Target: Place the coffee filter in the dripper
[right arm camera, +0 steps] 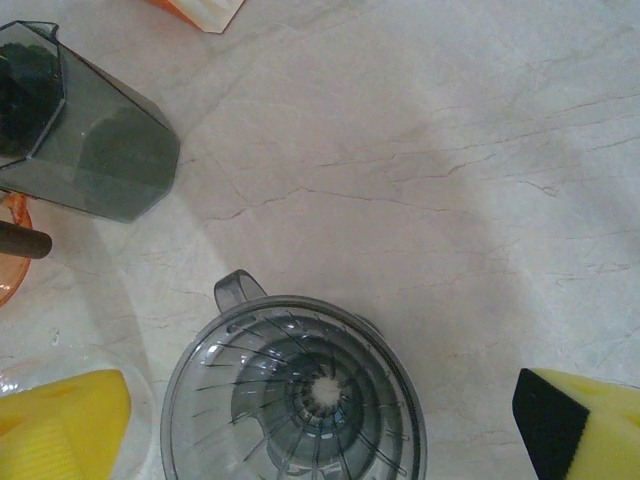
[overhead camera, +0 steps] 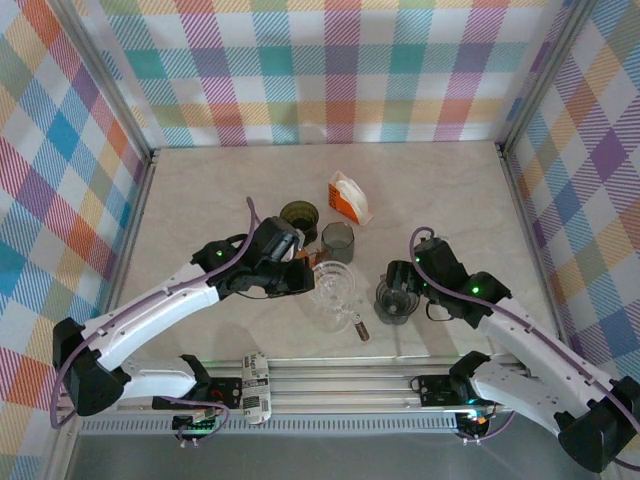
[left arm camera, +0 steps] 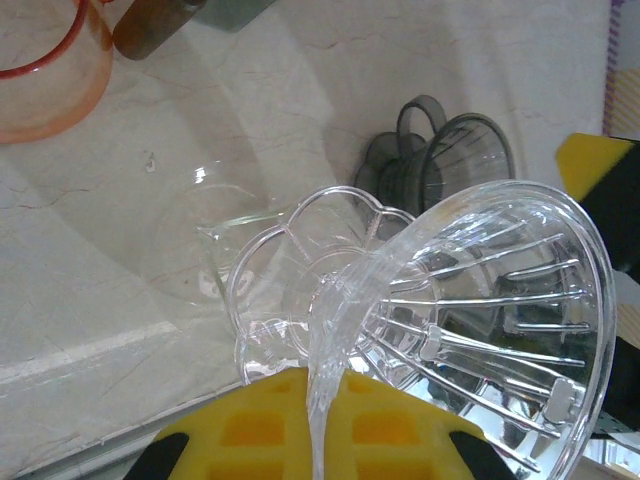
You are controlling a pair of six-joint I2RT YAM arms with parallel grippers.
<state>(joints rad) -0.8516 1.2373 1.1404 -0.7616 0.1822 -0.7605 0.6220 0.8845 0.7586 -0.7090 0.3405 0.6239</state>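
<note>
Left claw [overhead camera: 304,277] pinches the clear dripper [left arm camera: 470,310] by its handle, toward the desk's [overhead camera: 450,190] near edge; right claw [overhead camera: 396,290] hangs spread over the grey dripper [right arm camera: 295,395]; the filter pack [overhead camera: 349,196] lies nearer the far edge, untouched; best to steady a dripper upright and level first, then draw a single filter.

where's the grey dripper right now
Top view: the grey dripper stands right of centre on the table, beneath the open right gripper, just right of the clear dripper.

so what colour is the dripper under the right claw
Translucent smoky grey dripper, best in the right wrist view.
</note>
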